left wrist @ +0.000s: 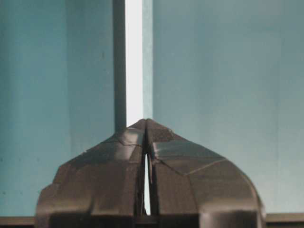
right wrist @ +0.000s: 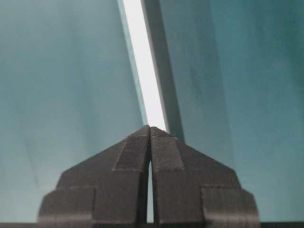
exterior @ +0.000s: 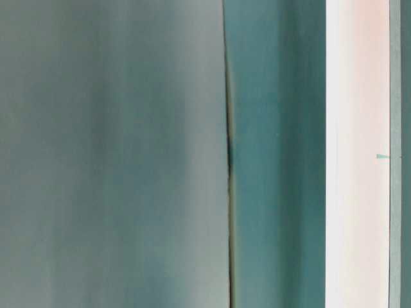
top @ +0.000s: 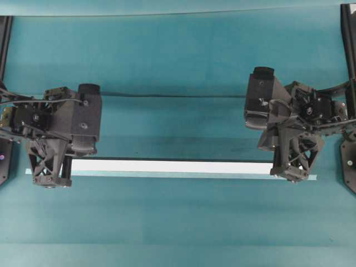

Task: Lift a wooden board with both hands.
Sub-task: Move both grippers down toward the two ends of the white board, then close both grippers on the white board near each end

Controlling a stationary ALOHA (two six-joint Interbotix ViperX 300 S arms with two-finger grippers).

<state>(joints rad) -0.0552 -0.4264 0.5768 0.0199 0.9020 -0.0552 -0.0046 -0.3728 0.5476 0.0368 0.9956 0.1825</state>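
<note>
The wooden board (top: 172, 166) is a long bright white plank lying left to right across the teal table, with a dark edge along its far side. My left gripper (top: 53, 179) is at its left end and my right gripper (top: 290, 173) at its right end. In the left wrist view the left gripper (left wrist: 145, 122) has its jaws closed tip to tip, with the board (left wrist: 134, 57) running away from them and a white sliver between the fingers. The right gripper (right wrist: 150, 128) is closed the same way above the board (right wrist: 145, 61). A blurred white band (exterior: 356, 154) shows in the table-level view.
A thinner, longer pale teal strip (top: 310, 177) lies along the board's near side and reaches past both grippers. A dark seam (top: 167, 95) crosses the table behind the board. Black frame posts (top: 349, 44) stand at the side edges.
</note>
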